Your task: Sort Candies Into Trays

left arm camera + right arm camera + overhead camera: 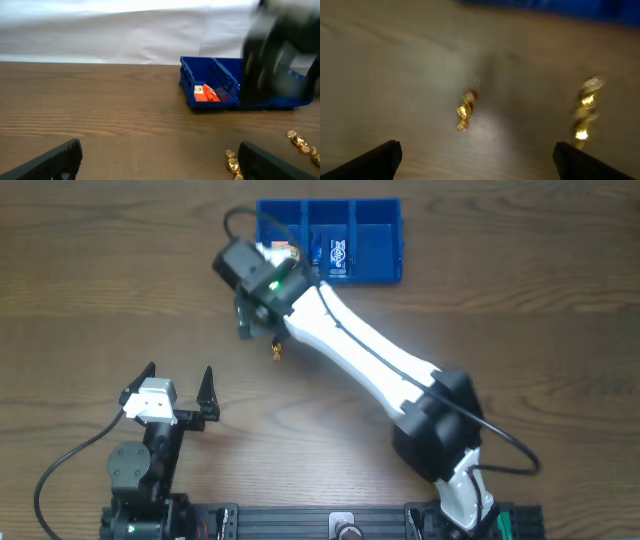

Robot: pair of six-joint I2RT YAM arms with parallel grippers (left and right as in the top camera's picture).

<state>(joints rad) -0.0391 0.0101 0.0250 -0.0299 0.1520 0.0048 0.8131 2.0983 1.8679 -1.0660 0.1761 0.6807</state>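
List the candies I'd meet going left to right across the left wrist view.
Orange candy in the blue tray → gold candy cluster → second gold cluster, farthest right.

The tray (380, 252) sits at the far middle of the desk (520, 360). Orange candies lie in its left compartment, a packet (335, 252) in the middle one. Before the tray's left end lies a loose candy (464, 109) under the right pincer (480, 160), a second candy (585, 107) near it. The left pincer (178, 380) stands well apart, near left
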